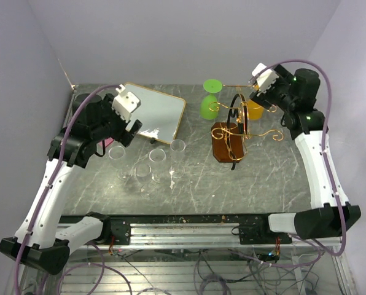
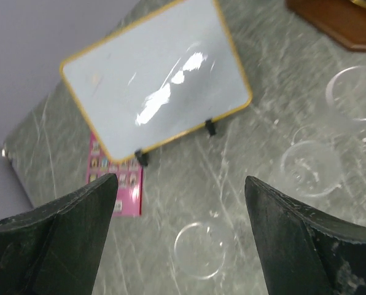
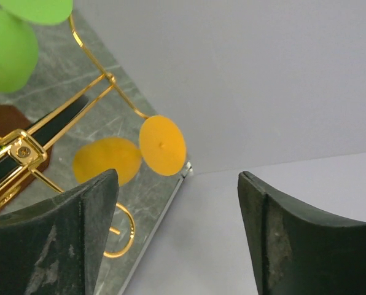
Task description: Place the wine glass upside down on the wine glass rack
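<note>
The gold wire wine glass rack stands on its dark wooden base at the centre right. A green wine glass and an orange wine glass hang upside down on its arms. Several clear wine glasses stand upright on the table at the left. My left gripper is open and empty above them; in the left wrist view one clear glass rim lies below, between its jaws. My right gripper is open and empty just beside the orange glass.
A white board with a gold frame leans at the back left, with a pink card by its front left corner. The table's back right edge meets the wall close to the right gripper. The green glass also shows in the right wrist view.
</note>
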`<action>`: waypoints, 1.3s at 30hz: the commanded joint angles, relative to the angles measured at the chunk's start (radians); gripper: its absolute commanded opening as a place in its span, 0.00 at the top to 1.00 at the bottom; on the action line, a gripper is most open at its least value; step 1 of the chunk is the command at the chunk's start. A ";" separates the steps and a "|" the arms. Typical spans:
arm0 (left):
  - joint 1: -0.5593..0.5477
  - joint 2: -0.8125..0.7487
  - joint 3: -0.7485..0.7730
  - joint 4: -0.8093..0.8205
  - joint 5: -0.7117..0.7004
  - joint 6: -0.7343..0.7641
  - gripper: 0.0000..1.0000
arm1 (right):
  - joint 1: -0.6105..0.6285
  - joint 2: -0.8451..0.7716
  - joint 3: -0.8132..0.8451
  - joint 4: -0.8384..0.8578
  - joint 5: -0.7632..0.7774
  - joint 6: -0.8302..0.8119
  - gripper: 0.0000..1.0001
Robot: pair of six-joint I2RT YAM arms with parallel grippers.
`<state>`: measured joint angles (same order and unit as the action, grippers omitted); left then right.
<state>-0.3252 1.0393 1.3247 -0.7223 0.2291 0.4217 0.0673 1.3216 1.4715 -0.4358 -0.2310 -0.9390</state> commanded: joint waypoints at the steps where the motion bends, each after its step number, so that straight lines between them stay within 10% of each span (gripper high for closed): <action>1: 0.092 0.021 0.005 -0.116 -0.115 -0.072 0.06 | 0.003 -0.051 0.053 -0.018 -0.003 0.158 0.19; 39: 0.229 0.255 -0.131 -0.268 -0.085 0.065 0.68 | 0.003 -0.166 -0.018 -0.106 -0.010 0.249 0.23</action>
<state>-0.1055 1.2930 1.2022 -0.9779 0.1181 0.4763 0.0673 1.1603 1.4601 -0.5446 -0.2367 -0.6952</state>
